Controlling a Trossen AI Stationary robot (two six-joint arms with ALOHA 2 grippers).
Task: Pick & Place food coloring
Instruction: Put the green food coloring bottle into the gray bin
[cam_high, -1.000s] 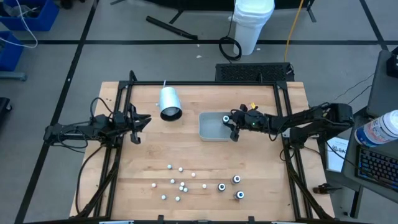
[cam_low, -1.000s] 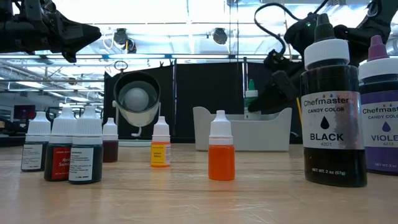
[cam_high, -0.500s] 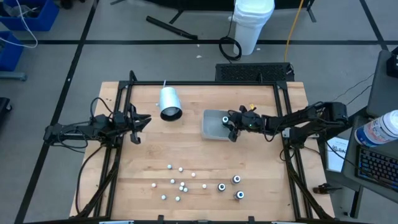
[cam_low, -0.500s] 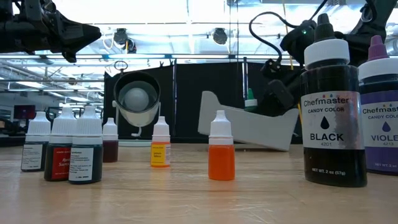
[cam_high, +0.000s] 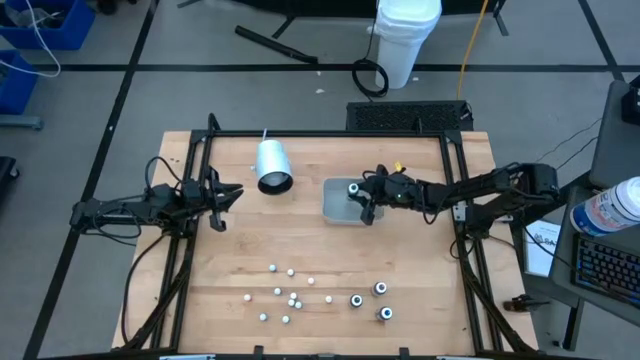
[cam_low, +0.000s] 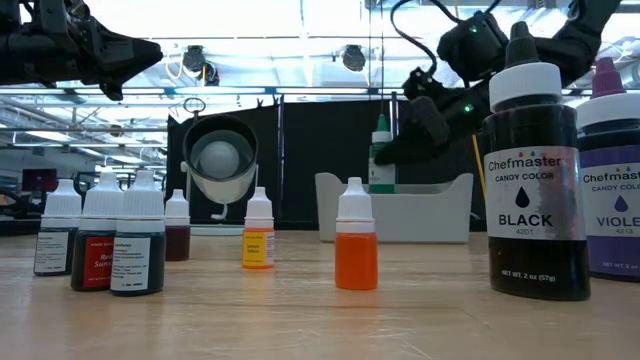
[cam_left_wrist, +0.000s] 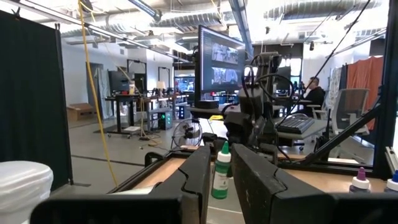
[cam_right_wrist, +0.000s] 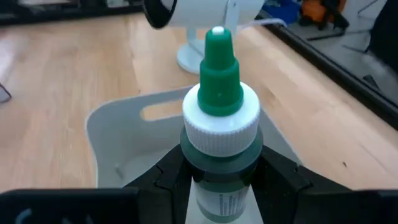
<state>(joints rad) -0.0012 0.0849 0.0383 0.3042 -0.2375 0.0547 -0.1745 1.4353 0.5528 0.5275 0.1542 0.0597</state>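
Green bottle held upright over the tray, ready to set down.

The green bottle (cam_right_wrist: 219, 124) sits clamped by its neck in the right gripper (cam_high: 366, 197), above the tray (cam_high: 335, 205). Judged best: lower it straight, release only once its base rests inside. The left gripper (cam_high: 224, 195) waits nearly closed, holding nothing, near the lamp.

Green-tipped, white-collared bottle (cam_right_wrist: 219, 109) of dark green liquid; pale grey tray (cam_right_wrist: 124, 137); light wood table (cam_high: 330, 260); white desk lamp; orange bottle (cam_low: 355, 247); yellow bottle (cam_low: 258, 240); black-labelled large bottle (cam_low: 531, 165); violet bottle (cam_low: 612, 165).
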